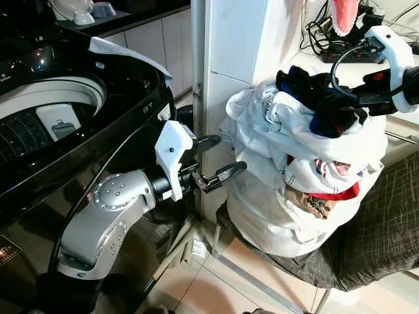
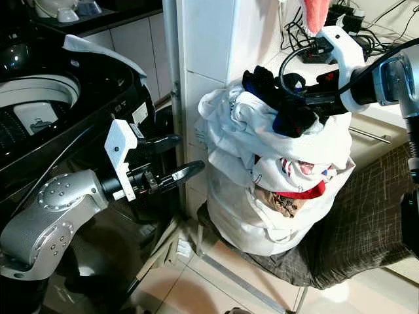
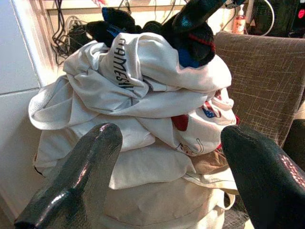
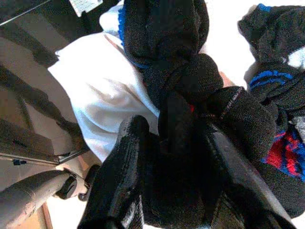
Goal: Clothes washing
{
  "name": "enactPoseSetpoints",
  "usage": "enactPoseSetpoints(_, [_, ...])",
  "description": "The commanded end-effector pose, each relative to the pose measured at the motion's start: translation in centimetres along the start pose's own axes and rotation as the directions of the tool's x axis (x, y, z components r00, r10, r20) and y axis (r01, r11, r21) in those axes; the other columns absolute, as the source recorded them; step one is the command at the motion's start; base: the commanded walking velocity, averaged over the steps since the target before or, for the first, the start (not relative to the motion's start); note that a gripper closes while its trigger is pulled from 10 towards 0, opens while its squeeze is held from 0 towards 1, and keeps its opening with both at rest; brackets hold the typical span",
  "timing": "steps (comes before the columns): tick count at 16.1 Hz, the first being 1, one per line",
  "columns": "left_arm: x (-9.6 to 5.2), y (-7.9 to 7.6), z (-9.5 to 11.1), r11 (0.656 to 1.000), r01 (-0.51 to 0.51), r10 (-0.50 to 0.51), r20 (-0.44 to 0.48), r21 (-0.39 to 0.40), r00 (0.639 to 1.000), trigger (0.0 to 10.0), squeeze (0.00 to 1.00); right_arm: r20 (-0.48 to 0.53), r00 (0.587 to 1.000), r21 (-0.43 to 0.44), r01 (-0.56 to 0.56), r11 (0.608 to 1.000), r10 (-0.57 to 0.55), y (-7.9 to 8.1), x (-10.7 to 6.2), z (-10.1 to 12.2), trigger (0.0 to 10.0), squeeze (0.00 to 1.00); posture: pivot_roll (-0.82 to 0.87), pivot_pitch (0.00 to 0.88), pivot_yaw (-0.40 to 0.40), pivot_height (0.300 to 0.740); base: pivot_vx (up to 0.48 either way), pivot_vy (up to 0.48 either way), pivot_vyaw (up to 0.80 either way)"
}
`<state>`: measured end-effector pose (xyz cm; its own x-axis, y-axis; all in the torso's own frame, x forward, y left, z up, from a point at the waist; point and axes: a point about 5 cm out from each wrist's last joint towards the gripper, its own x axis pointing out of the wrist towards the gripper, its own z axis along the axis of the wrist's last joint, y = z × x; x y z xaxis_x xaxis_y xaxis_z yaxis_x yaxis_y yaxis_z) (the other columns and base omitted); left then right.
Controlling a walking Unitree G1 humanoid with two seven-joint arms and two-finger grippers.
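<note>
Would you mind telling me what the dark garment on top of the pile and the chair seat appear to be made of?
The dark garment looks like a thick knit, perhaps wool or fleece: a coarse looped texture with blue and red stripes, matte. The right gripper is shut on it. The chair seat looks like woven upholstery fabric, grey-brown with a visible crosshatch weave, also matte.

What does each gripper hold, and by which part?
The right gripper pinches the dark garment by a bunched fold atop the laundry pile. The left gripper holds nothing.
</note>
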<state>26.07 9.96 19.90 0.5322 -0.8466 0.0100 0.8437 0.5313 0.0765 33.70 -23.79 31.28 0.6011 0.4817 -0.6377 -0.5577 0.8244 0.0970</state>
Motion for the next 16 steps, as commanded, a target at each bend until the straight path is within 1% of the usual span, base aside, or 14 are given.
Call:
enactPoseSetpoints(1, [0.3,-0.2,0.3,1.0,0.013,-0.013,0.002,0.016,1.0,10.0,0.0,0.028,1.0,-0.029,-0.013,1.0,0.014,0.3,-0.6,0.6,0.0,0.0,-0.09,0.0,-0.021,0.74,0.0,0.0,0.0])
enactPoseSetpoints(3, [0.3,-0.1,0.3,1.0,0.01,-0.01,0.001,0.02,1.0,10.0,0.0,0.043,0.998,-0.039,-0.039,0.999,0.04,0.5,-0.8,0.7,0.0,0.0,-0.08,0.0,-0.024,0.74,0.0,0.0,0.0])
enactPoseSetpoints(7, [0.4,0.1,0.4,1.0,0.002,-0.002,0.003,0.023,1.0,10.0,0.0,0.06,0.997,-0.03,-0.044,0.999,0.046,0.4,-0.9,0.9,0.0,0.0,-0.08,0.0,-0.023,0.74,0.0,0.0,0.0])
enactPoseSetpoints(8, [0.4,0.2,0.5,1.0,-0.008,0.008,0.01,0.024,1.0,10.0,0.0,0.08,0.996,-0.022,-0.034,0.999,0.036,0.2,-1.0,1.1,0.0,0.0,-0.08,0.0,-0.023,0.74,0.0,0.0,0.0])
enactPoseSetpoints(11, [0.4,0.7,0.8,0.998,-0.049,0.048,0.03,0.034,0.998,10.0,0.0,0.185,0.983,0.027,-0.005,1.0,0.0,-0.5,-2.3,2.4,0.0,0.0,-0.08,0.0,-0.023,0.74,0.0,0.0,0.0])
enactPoseSetpoints(13, [0.5,0.8,0.9,0.998,-0.054,0.052,0.035,0.037,0.998,10.0,0.0,0.214,0.977,0.044,-0.026,0.999,0.016,-0.4,-2.9,2.6,0.0,0.0,-0.08,0.0,-0.018,0.74,0.0,0.0,0.0])
enactPoseSetpoints(14, [0.5,0.8,1.0,0.997,-0.059,0.057,0.043,0.04,0.997,10.0,0.0,0.244,0.969,0.048,-0.037,0.998,0.024,-0.3,-3.3,3.0,0.0,0.0,-0.08,0.0,-0.018,0.74,0.0,0.0,0.0])
enactPoseSetpoints(15, [0.5,1.0,1.1,0.996,-0.07,0.068,0.049,0.046,0.996,10.0,0.0,0.278,0.96,0.053,-0.05,0.997,0.034,-0.2,-3.7,3.4,0.0,0.0,-0.08,0.0,-0.018,0.74,0.0,0.0,0.0])
enactPoseSetpoints(16, [0.7,2.3,2.2,0.983,-0.175,0.168,0.113,0.058,0.979,10.0,0.0,0.457,0.889,0.017,-0.053,0.998,0.039,0.3,-5.1,5.3,0.0,0.0,-0.07,0.0,-0.006,0.74,0.0,0.0,0.0])
